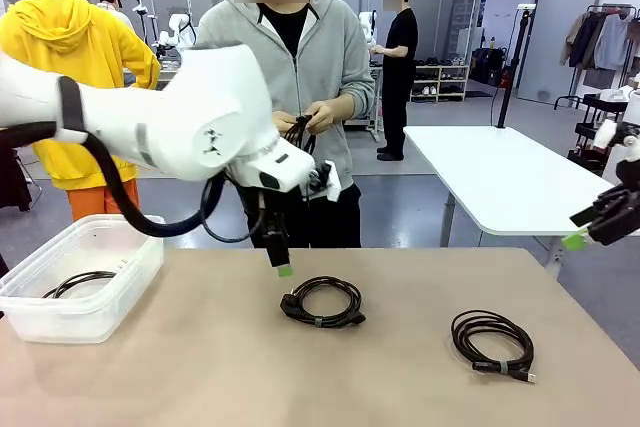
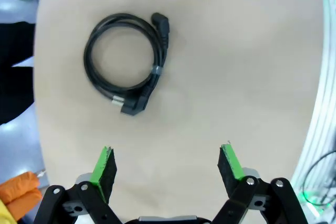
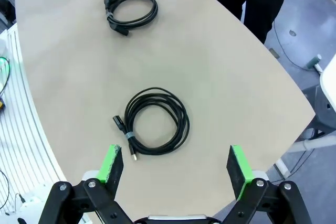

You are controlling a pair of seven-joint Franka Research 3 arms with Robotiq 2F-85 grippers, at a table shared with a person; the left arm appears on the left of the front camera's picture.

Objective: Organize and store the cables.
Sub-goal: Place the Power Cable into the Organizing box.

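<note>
The left arm leans in over the tan surface (image 1: 200,367). Its left gripper (image 2: 167,156) points down near the middle, with the fingers spread wide and nothing between them. From the front, one green pad hangs just above and to the left of the middle cable (image 1: 318,322) without touching it. That cable is a neat black coil lying flat, bound by a small tie, with a chunky plug at each end. In the left wrist view it sits ahead of the open fingers, a little off to one side.

The right gripper (image 3: 174,156) is held up by the right edge of the surface, and its fingers are also released and empty. Below it, in its own wrist view, the right cable (image 3: 181,124) lies flat as a looser round coil with a small plug end. It is well apart from the middle cable.

On the left of the surface stands a clear plastic bin (image 1: 95,319), with one stored cable (image 1: 80,282) coiled on its bottom.

Across the surface a person in a grey hoodie stands facing the robot. The person's hands (image 1: 325,115) are together at the waist, holding another black cable (image 1: 300,132) in a bunch.
</note>
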